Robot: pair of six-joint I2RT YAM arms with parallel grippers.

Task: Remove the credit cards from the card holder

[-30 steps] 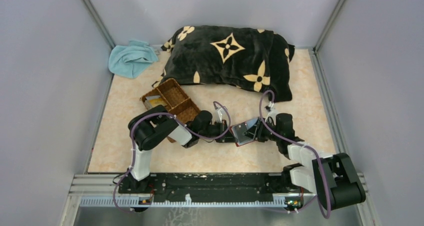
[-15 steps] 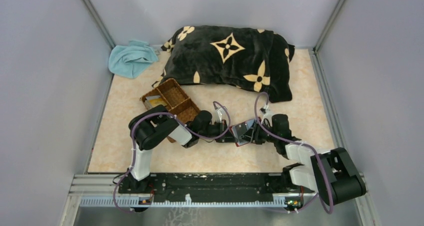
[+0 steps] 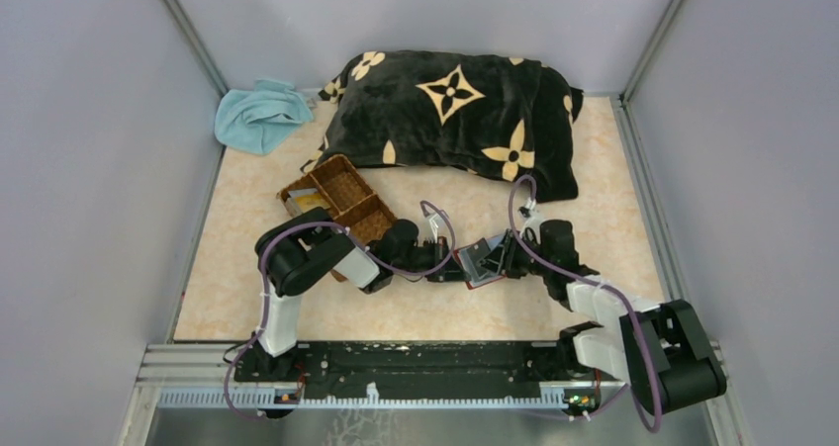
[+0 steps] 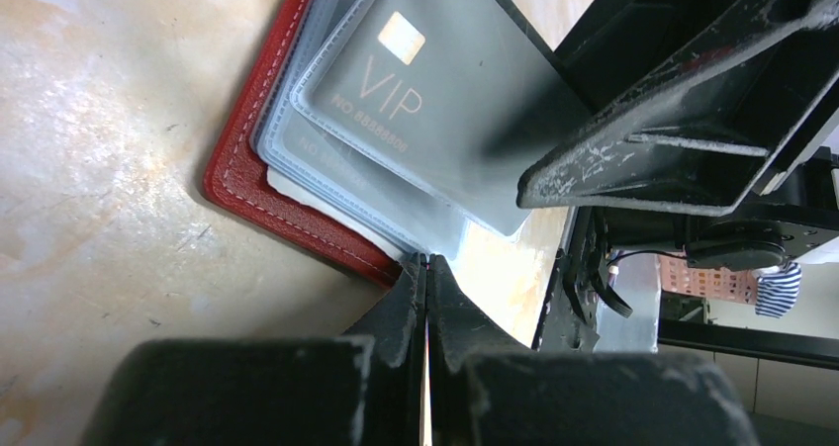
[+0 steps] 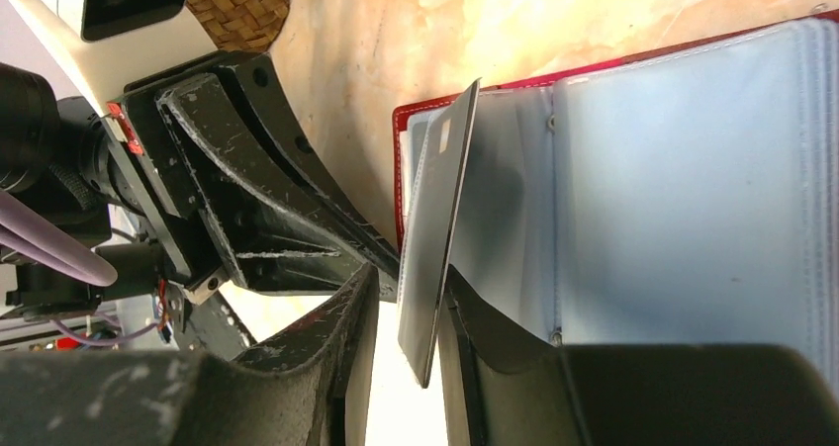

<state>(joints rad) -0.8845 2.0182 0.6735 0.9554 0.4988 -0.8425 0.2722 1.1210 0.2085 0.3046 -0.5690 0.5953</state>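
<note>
The right gripper (image 5: 409,273) has moved a little to the left since a second ago. In the top view, the grey patch between the two arms now looks smaller and more tipped up. That patch is the grey card (image 4: 435,120) (it says VIP on it). The card now stands up on its edge over the card holder (image 5: 693,149) and does not lie flat in it.

The right gripper's two fingers are part open around the near end of the card and do not squeeze it yet. The far end of the card is down by the clear pockets at the holder's left side. I cannot tell if that end is all the way out of its pocket.

The left gripper (image 4: 427,268) is shut tight, its fingers pressed together right at the red corner of the holder. It seems to pinch that edge so the holder stays put when the other arm pulls.

The holder lies open on the table (image 3: 594,179), between the two grippers and just right of the brown basket (image 3: 336,197). Its red cover is down and its clear pockets face up.

I think this means the first card is coming free but the pull is still to come. The job is not over. Another card shows through the pocket under the grey one, so at least one more has to come out.
</note>
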